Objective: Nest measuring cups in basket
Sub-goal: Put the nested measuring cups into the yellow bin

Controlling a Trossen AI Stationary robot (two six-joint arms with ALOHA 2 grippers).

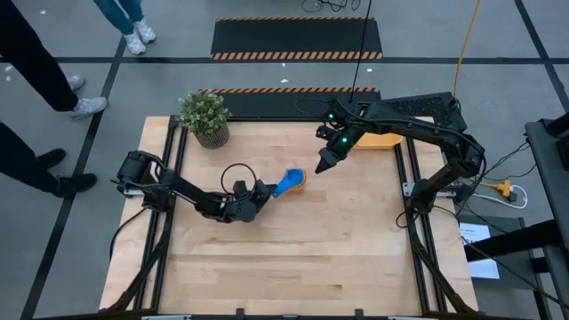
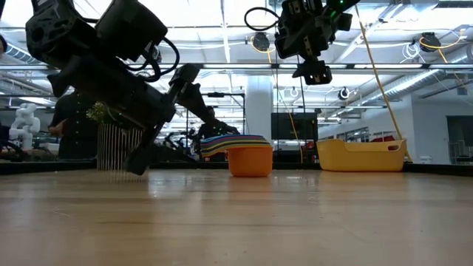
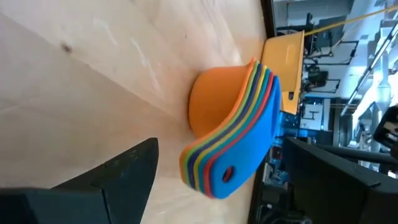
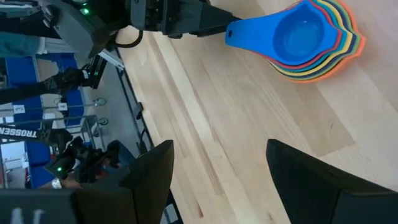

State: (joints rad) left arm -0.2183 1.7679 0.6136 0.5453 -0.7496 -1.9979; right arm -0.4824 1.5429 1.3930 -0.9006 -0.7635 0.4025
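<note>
Left gripper [image 1: 264,191] sits low just beside the stack's handles, fingers apart and not touching the cups [image 1: 290,182] mid-table, while right gripper [image 1: 324,164] hangs open above, basket [image 1: 380,140] further back.

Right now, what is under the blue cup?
Under the blue cup the other cups sit nested, only their rims showing as coloured bands, with the orange cup outermost at the bottom. Their bowls are covered. The stack stands on the table, not in the basket.
</note>
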